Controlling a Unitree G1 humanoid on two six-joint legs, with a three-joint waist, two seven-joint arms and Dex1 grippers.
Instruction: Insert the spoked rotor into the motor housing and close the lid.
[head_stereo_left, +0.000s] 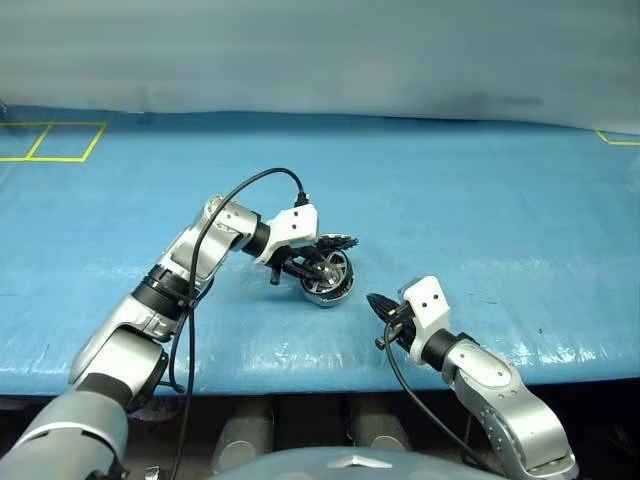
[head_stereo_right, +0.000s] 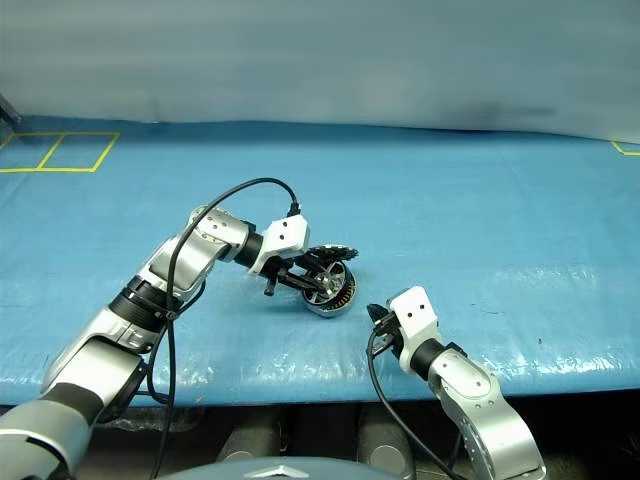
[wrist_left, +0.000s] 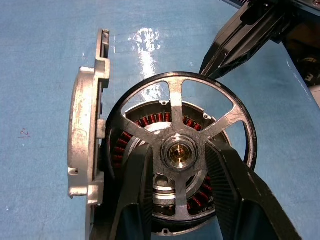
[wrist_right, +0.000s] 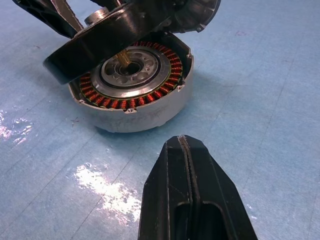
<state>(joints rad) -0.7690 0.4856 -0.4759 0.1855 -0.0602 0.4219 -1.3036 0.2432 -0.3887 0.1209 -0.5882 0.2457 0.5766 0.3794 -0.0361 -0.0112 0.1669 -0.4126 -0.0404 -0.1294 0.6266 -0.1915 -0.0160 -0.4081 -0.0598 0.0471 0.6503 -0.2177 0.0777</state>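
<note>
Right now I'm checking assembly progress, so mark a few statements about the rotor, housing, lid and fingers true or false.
1. The left gripper holds the spoked rotor. True.
2. The rotor sits flat, fully seated in the motor housing. False: it is tilted above the housing.
3. The right gripper has its fingers shut and empty. True.
4. The lid covers the housing. False: it stands on edge beside it.
</note>
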